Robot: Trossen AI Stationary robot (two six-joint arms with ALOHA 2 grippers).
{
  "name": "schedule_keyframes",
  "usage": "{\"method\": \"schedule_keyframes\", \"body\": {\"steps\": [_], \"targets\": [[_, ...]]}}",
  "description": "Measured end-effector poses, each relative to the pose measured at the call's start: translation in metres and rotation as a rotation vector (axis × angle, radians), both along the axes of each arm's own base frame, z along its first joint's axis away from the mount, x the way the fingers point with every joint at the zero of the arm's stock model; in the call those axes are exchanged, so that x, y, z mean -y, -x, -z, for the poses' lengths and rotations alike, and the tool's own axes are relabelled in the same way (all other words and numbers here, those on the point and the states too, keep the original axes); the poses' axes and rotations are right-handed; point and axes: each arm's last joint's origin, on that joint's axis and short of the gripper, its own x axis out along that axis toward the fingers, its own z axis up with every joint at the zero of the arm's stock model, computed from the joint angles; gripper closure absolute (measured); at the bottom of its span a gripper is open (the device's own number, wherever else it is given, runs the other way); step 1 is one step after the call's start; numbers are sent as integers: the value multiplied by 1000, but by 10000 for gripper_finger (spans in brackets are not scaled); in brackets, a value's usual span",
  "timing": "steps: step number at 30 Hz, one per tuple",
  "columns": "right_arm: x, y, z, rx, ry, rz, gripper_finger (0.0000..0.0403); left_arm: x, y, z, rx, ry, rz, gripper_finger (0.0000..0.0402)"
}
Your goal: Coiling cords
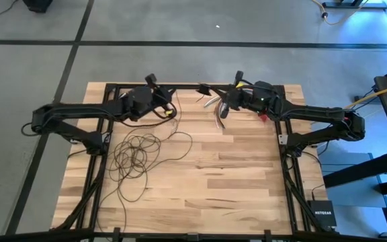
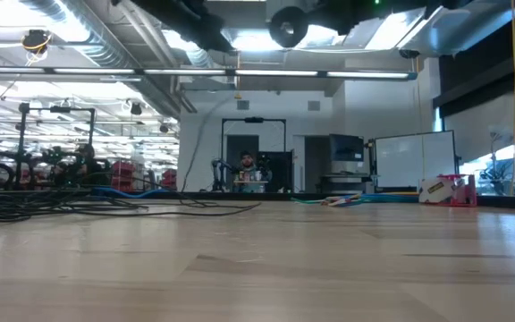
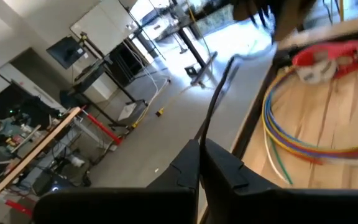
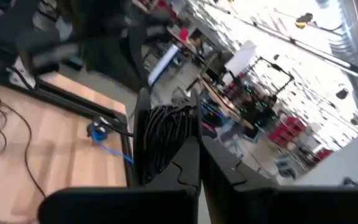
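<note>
Dark cords [image 1: 137, 153] — one tangle.

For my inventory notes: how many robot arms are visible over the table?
2. The left arm reaches in from the table's left edge, its gripper near the far edge. The right arm reaches in from the right, its gripper also near the far edge.

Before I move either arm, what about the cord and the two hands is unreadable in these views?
- The cord's round puck end: too small in the high view to pick out among the loops.
- The cord in the low view: a flat dark line, loops indistinguishable.
- Left hand: a dark strand runs up from its shut tips; whether that is the cord is unclear.
- Right hand: a black coiled bundle sits at its fingers; grip contact is hidden.
</note>
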Motion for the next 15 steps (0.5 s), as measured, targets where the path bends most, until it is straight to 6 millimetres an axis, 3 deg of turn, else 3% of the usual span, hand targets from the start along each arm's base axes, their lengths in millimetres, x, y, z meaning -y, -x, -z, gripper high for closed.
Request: {"method": "schedule_keyframes", "body": {"steps": [7, 15], "targets": [[2, -2, 6, -65, 35, 46, 393, 6, 10, -14, 93, 14, 11, 392], [10, -19, 23, -115, 71, 120, 393, 17, 5, -19, 198, 54, 104, 398]]}}
